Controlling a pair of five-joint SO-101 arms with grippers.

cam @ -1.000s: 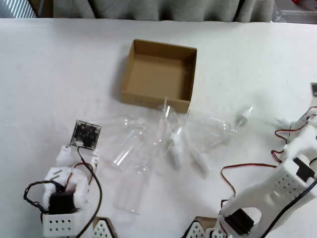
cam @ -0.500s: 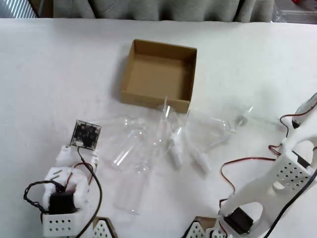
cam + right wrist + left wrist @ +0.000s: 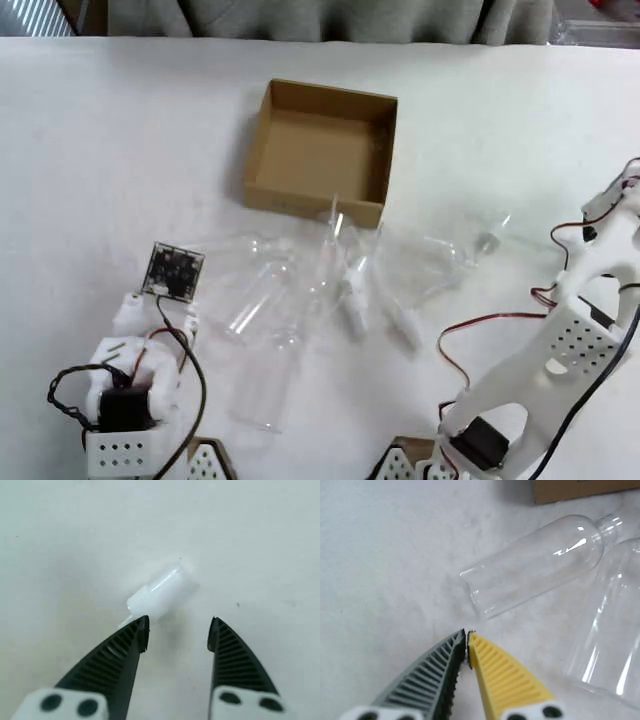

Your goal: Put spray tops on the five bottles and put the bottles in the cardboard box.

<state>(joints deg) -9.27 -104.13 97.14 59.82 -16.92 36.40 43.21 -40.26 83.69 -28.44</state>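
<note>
The open cardboard box [image 3: 320,150] sits at mid-table with nothing in it. Several clear bottles lie uncapped in front of it, among them one bottle [image 3: 250,300] and another bottle [image 3: 270,380]. Loose white spray tops [image 3: 352,300] lie between them, plus one spray top [image 3: 490,240] farther right. My left gripper [image 3: 466,637] is shut with nothing in it, just short of a lying bottle [image 3: 535,572]. My right gripper [image 3: 179,629] is open low over the table. A white spray top [image 3: 160,595] lies just beyond its fingertips, off toward one finger.
The left arm [image 3: 130,400] rests at the front left of the table, the right arm [image 3: 585,330] at the right edge with red cables trailing. A second bottle [image 3: 610,625] lies beside the first in the left wrist view. A curtain hangs behind the table's far edge.
The right arm has shifted slightly near the table's right edge. The left arm and the bottles have not moved.
</note>
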